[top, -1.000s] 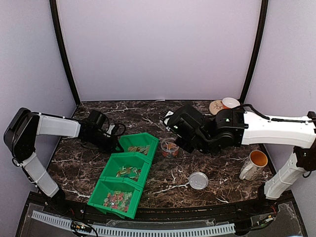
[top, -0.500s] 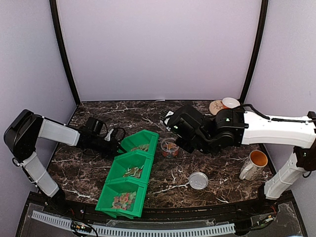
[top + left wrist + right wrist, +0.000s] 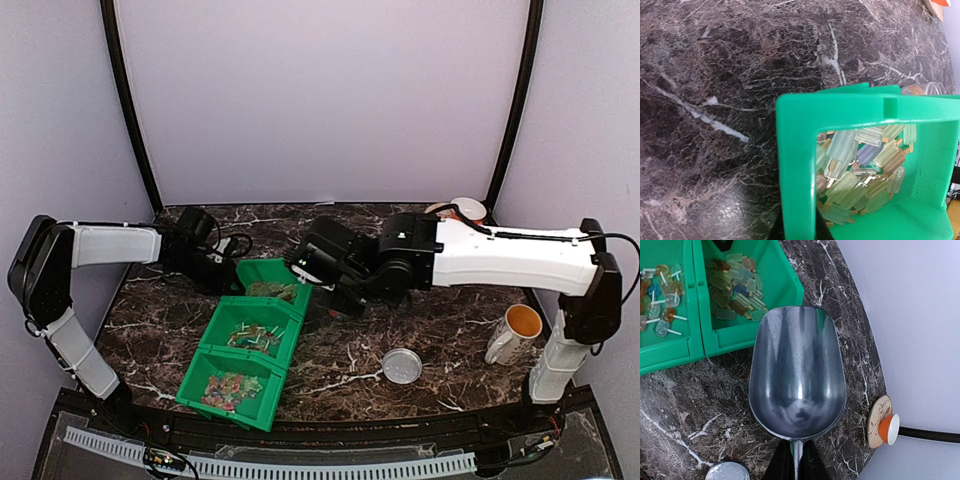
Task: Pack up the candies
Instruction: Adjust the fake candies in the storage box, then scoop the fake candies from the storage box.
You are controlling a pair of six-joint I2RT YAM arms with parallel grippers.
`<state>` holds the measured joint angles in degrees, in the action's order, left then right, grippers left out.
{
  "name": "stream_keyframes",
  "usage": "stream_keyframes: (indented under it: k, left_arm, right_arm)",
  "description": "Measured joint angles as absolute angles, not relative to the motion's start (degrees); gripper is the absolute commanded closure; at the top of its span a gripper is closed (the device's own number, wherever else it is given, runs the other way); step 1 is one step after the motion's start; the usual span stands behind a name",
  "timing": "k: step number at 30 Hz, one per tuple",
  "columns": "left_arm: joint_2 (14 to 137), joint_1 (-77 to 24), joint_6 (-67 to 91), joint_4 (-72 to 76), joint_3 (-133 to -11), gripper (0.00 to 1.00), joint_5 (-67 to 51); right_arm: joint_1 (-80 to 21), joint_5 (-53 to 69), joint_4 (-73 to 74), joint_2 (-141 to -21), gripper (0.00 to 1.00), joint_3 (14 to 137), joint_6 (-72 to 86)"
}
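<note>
Candy packing stn: item status

Candies (image 3: 250, 338): lying in three green bins (image 3: 228, 413), lower-left centre of top view, pale ones filling topmost bin (image 3: 795, 150). L gripper (image 3: 796, 231): pinching that bin's rim wall, jaws clamped on it. R gripper (image 3: 794, 462): grasping handle of metal scoop (image 3: 797, 372). Scoop bowl hanging empty over marble table (image 3: 670, 405), just right of bins. Mug (image 3: 513, 333), round lid (image 3: 403, 365): sitting at right.

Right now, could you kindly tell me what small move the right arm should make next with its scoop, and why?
Probably tip the scoop forward and down into the far bin: the right pincer holds it empty just outside that bin's wall, the candies lie inside, and the left pincer grips the bin's rim.
</note>
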<state>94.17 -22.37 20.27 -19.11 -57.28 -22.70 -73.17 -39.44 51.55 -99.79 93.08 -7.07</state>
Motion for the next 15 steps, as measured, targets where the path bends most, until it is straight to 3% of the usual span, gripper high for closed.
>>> stream_keyframes:
  k: [15]
  left_arm:
    - [97.2, -27.2, 11.9, -31.3, -67.3, 1.00, -8.7]
  right_arm:
    - [-73.1, -37.2, 60.7, -116.6, 1.00, 109.6, -13.8]
